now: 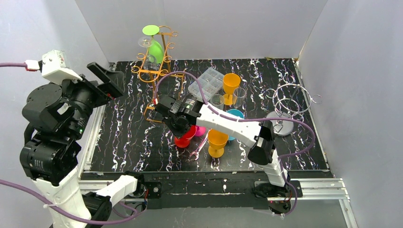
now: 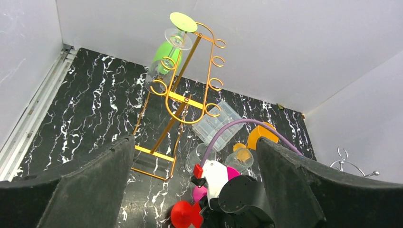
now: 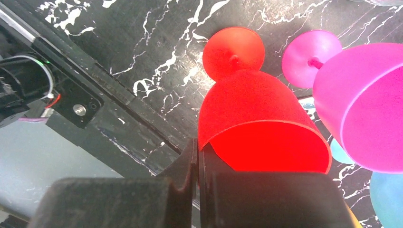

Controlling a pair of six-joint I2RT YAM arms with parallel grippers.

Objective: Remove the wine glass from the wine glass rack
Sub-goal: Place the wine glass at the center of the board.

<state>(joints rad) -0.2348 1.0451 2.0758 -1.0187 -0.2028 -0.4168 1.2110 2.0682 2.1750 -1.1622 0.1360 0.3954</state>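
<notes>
Jaws of the right gripper (image 3: pixel 197 156) are pinched on the rim of a red glass (image 3: pixel 256 109), low over the table's (image 1: pixel 119 142) near middle. Likely step: setting it down, so the next move is a release. Left gripper (image 1: pixel 108 80) hangs wide and empty. At the far-left corner, the rack (image 2: pixel 183 97) holds a green glass (image 2: pixel 165 54).

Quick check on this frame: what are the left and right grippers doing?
Left gripper: open, holding nothing.
Right gripper: closed, apparently pinching the rim of the red wine glass.
</notes>
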